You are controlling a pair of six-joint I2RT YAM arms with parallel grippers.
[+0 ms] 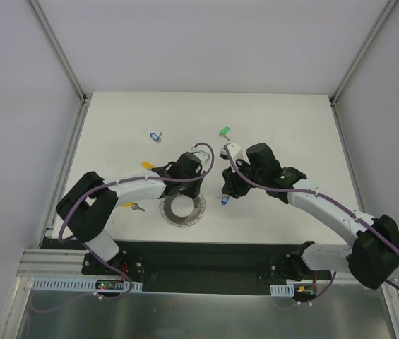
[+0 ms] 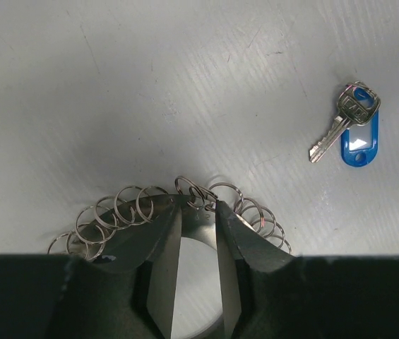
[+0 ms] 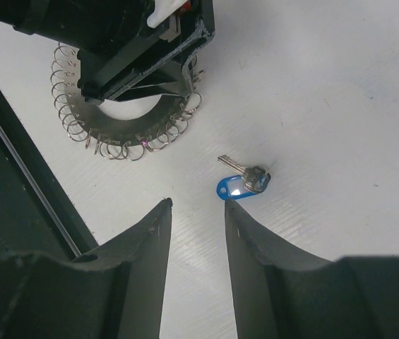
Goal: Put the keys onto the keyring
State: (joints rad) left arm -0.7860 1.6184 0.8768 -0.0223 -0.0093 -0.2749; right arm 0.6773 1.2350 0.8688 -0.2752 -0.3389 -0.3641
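Down by the near edge of the tabletop [image 1: 291, 127] the keyring [image 1: 183, 210] is lying flat. The left fingers [image 2: 162, 247] are straddling its far rim, narrowly parted either side of one wire loop [image 2: 193, 192]. Whether they are actually pinching it, I cannot tell. Just to the ring's right the blue key [image 3: 245, 182] is lying loose on the tabletop. The right fingers [image 3: 150, 247] are hovering over it about half open and holding nothing. The key is sitting just ahead of their tips, a touch right of the gap, with its blade slanting across the line of the fingers. The right arm is clearly the nearer one. Towards the far edge, the green key [image 1: 224, 131] and the pale blue key [image 1: 155, 135] are waiting.
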